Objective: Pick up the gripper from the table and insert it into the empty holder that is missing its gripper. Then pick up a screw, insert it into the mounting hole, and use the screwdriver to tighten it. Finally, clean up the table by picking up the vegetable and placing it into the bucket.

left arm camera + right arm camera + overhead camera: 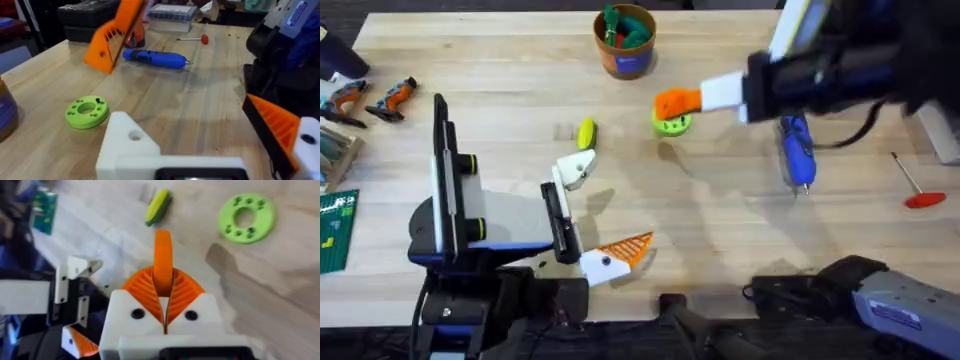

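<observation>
Overhead view: wooden surface [720,210]. Right claw [677,101], raised above the green disc [672,123], is pressed together on the gripper [162,260] (an orange wedge standing up between its 2 ribbed pads). Left claw [592,212] lies spread low on the surface, the empty holder [574,168] forming its far finger. Screwdriver [797,151] lies right of the disc; bucket [625,42] at the far edge; vegetable [586,133] just beyond the holder.

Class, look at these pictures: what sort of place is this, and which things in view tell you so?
Probably a robotics lab workbench: a wooden table with a blue powered screwdriver, a red-handled rod and a green perforated disc.
</observation>
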`<state>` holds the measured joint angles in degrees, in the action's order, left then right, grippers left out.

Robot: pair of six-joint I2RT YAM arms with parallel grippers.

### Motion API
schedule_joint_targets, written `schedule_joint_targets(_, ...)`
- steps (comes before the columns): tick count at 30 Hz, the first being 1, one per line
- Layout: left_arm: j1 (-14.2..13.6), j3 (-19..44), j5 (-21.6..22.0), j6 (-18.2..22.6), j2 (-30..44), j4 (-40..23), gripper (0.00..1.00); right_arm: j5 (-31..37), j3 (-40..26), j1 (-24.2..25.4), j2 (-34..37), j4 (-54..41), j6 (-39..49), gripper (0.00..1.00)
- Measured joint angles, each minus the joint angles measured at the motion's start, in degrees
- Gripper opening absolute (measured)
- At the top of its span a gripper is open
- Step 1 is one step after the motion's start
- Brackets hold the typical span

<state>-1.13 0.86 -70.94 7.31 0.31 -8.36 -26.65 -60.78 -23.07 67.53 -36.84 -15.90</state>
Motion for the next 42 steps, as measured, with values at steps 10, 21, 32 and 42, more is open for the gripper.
schedule_joint_targets(10,0.0,0.0,0.0,0.0,0.0,0.0,0.986,-21.8,21.4,0.9,-0.5,32.6,-16.1,0.016)
schedule_joint_targets(21,0.0,0.0,0.0,0.0,0.0,0.0,0.986,-40.0,29.4,5.1,3.9,57.2,-30.9,0.016)
schedule_joint_targets(32,0.0,0.0,0.0,0.0,0.0,0.0,0.987,-52.4,33.4,5.5,10.0,74.3,-38.1,0.016)
schedule_joint_targets(42,0.0,0.0,0.0,0.0,0.0,0.0,0.987,-54.5,41.6,5.5,15.5,101.9,-55.5,0.016)
